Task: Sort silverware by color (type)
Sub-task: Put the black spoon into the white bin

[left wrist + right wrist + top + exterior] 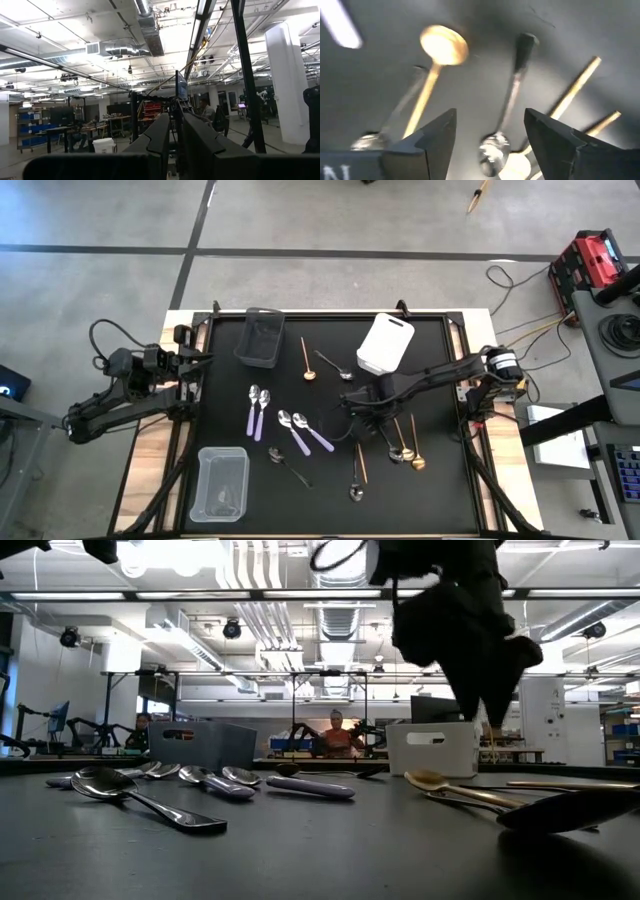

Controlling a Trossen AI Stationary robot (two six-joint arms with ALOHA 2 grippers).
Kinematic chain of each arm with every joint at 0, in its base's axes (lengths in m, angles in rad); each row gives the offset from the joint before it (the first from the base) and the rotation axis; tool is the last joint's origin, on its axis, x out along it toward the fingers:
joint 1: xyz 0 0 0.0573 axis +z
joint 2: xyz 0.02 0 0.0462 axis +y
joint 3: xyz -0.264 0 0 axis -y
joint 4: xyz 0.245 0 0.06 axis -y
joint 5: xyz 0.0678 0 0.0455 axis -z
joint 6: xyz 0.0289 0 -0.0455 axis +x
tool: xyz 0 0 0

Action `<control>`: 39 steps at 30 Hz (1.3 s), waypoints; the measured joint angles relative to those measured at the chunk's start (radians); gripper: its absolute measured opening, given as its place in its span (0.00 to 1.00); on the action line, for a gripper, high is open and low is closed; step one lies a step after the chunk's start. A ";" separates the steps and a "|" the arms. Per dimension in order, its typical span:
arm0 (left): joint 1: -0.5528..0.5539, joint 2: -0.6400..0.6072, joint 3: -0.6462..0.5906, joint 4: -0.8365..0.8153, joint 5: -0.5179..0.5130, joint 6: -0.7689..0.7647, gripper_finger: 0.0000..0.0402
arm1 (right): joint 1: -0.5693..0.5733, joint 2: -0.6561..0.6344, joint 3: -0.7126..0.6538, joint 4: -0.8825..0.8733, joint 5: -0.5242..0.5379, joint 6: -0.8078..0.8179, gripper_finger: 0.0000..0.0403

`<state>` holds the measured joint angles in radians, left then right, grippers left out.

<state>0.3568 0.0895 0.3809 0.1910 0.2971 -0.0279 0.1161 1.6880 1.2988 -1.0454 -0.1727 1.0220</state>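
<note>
Spoons lie flat and scattered on the black table (440, 490): lilac-handled ones (258, 410) left of centre, gold ones (405, 448) and dark ones (355, 485) toward the right. My right gripper (372, 420) hangs open above the table's middle, pointing down. In its wrist view a dark spoon (512, 95) lies on the table below the gap between the fingers (487, 145), with a gold spoon (440, 47) beside it. My left gripper (177, 145) is shut on nothing, raised off the table's left edge.
A dark bin (258, 337) stands at the far left, a white bin (386, 343) at the far right and a clear bin (222, 483) at the near left. Two more gold handles (580, 85) lie close to the dark spoon. People sit beyond the table (335, 732).
</note>
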 joint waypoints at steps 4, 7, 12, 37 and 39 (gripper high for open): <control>0.000 0.000 0.000 0.000 0.000 0.000 0.10 | 0.008 0.019 -0.031 0.003 0.014 0.012 0.53; 0.000 0.000 0.000 -0.001 0.000 0.000 0.10 | 0.010 0.033 -0.048 0.011 0.017 0.012 0.52; 0.000 0.000 0.000 0.000 -0.001 0.000 0.10 | 0.016 0.055 -0.060 0.016 0.024 0.010 0.49; 0.000 0.000 0.000 -0.001 -0.001 0.004 0.10 | 0.017 0.158 -0.063 0.079 0.022 0.052 0.16; 0.000 0.000 0.000 -0.001 -0.001 0.004 0.10 | 0.017 0.158 -0.063 0.085 0.022 0.053 0.12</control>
<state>0.3569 0.0891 0.3809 0.1905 0.2966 -0.0238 0.1333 1.8463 1.2358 -0.9605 -0.1505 1.0750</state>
